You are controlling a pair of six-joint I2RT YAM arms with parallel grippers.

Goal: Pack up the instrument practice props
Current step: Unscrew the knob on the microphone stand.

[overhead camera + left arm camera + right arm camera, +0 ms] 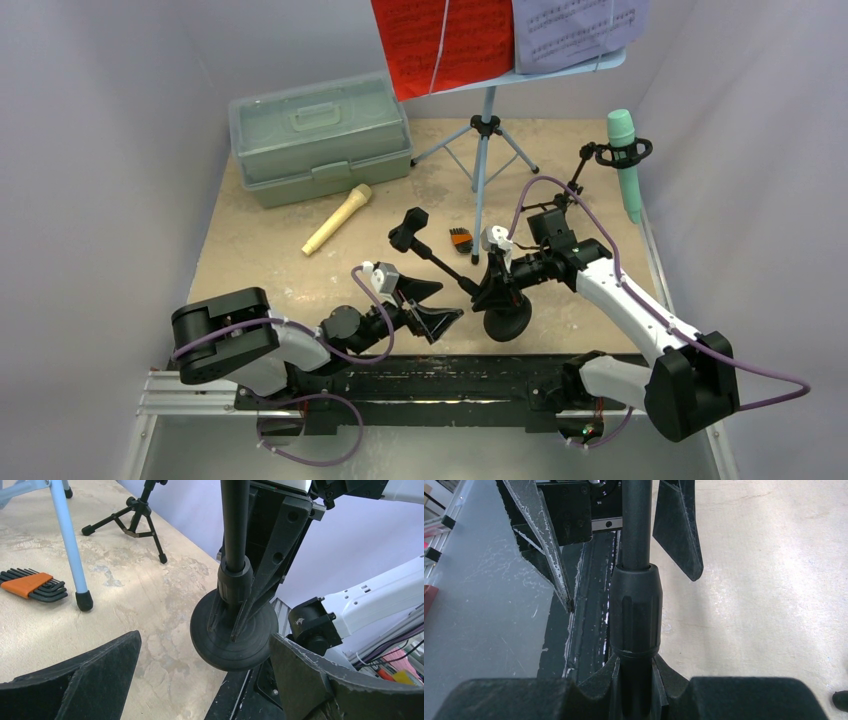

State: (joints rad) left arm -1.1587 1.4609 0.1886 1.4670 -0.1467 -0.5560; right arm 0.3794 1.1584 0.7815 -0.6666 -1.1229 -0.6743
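Mic holder (pixel 507 322), round-base, 1 piece: held tilted on the near side of the music rack (pixel 483 170), pole pinched by the right claw (pixel 497 288). The left claw (pixel 440 318) is spread beside the disc. Judged rigid and bottom-heavy; the ribbed collar is preferred for gripping.

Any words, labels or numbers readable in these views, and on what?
No text reads clearly in any view.
Red music sheet: printed notation, too small to read.
Purple music sheet: printed notation, too small to read.
Green case, orange hex key holder: no label visible.
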